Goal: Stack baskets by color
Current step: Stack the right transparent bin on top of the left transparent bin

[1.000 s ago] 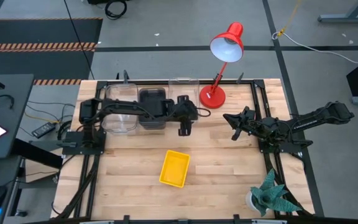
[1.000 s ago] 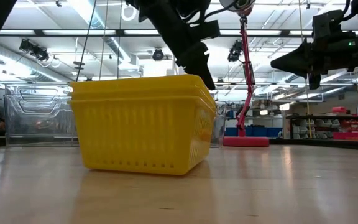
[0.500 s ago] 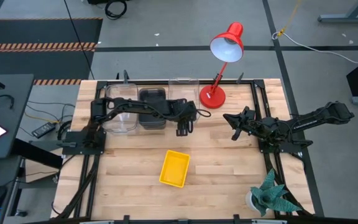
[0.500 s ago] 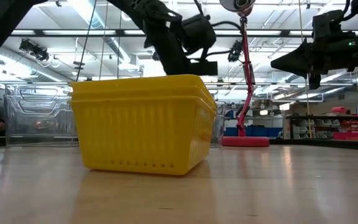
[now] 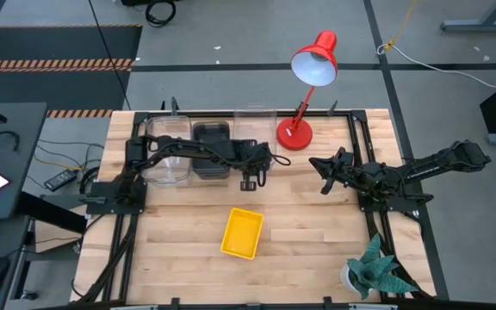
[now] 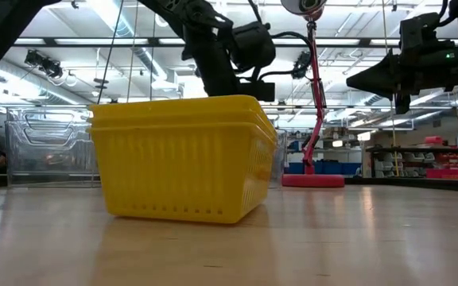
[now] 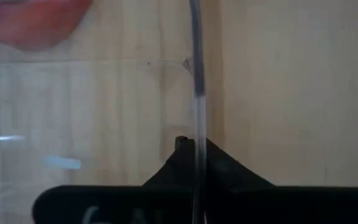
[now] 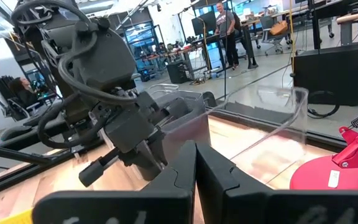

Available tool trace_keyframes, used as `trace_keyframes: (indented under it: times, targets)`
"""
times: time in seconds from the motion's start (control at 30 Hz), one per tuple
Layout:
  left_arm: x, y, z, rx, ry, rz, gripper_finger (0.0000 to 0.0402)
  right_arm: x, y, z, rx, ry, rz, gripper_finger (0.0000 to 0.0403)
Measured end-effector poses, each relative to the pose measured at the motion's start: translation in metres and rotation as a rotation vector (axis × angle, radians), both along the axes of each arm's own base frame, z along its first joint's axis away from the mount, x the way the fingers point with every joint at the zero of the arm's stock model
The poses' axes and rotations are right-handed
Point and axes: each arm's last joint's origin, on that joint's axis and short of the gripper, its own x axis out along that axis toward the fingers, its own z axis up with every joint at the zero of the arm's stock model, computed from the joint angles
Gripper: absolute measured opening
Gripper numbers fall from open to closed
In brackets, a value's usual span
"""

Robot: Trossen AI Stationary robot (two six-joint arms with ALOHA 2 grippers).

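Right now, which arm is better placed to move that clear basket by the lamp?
Left. The left gripper is shut on the rim of the clear basket near the lamp. The right gripper waits, shut, on the lamp's other side.

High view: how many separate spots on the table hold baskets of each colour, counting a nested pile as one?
yellow basket: 1
dark grey basket: 1
clear basket: 2
Total: 4 spots. How many are nested in each cannot be told from above.
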Motion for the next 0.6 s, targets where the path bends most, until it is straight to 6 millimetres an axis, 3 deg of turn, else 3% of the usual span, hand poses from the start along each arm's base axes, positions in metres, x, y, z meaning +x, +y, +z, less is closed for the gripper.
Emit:
trace_keyframes:
  times: [0.3,0.6]
  targets:
    - [-0.009,0.001,0.034,0.080,-0.064,0.034,0.0007,0.000,0.000,0.000,0.000,0.000,0.000,0.0013]
    - [-0.041,-0.005,0.104,0.136,-0.194,0.063,0.0006,0.000,0.000,0.000,0.000,0.000,0.000,0.0013]
